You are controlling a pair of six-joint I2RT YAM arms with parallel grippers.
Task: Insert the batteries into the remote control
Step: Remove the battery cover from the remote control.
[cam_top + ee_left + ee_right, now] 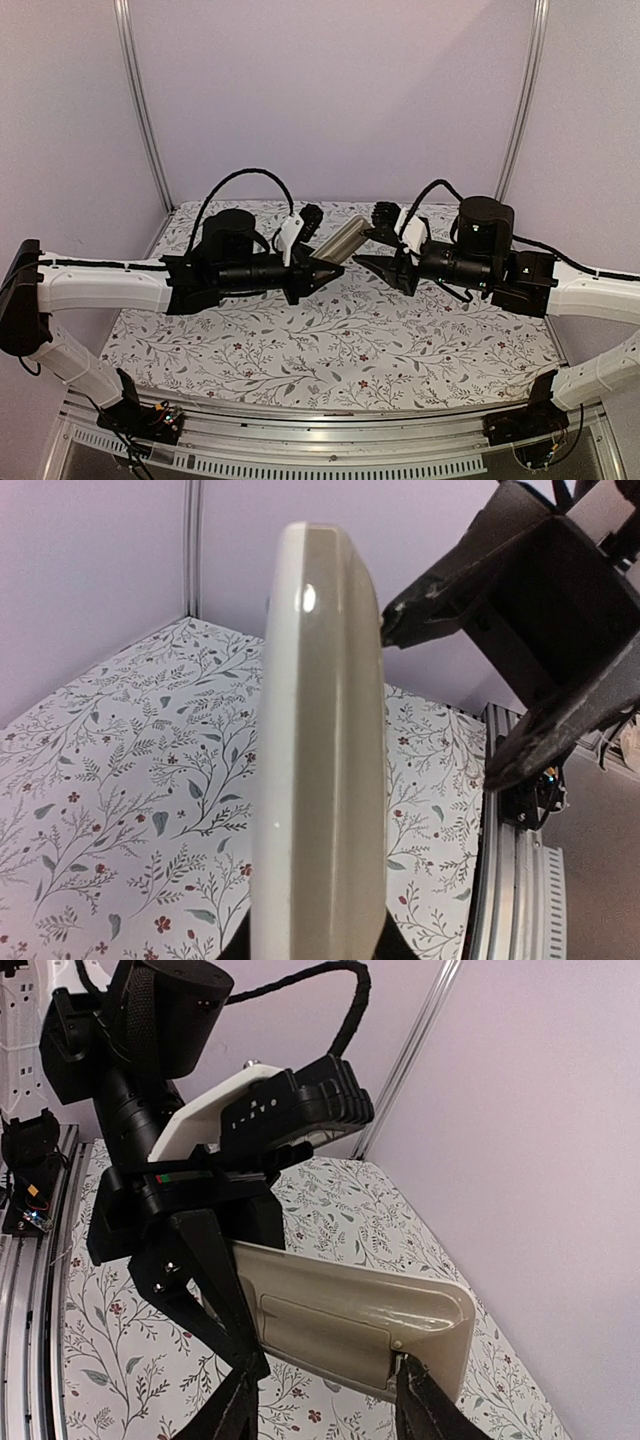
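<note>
Setting: lilac wall [340,90], aluminium corner posts [140,110], and a table [300,340] covered in a floral print.
Top view, remote control: the remote control [341,240] is held in the air above the far half of the table, between the two wrists. Its long axis slants from near-left up to far-right, with the free end toward the right arm.
Top view, grippers: the left gripper [322,270] pinches the bar's lower end. The right gripper [368,258] is just beside the bar, fingers aimed left.
Left wrist view: the remote control [320,780] appears edge-on and runs straight up the frame, white rim on the left and tan-grey back on the right. The right gripper [443,697] is spread, with nothing between its fingers.
Right wrist view: only here does the back face the camera, showing a rectangular panel [325,1325]. The remote control [440,1315] lies left to right, its left end clamped by the left gripper [215,1295]. The right gripper [325,1400] is parted below it, and one tip may be touching the lower edge.
</note>
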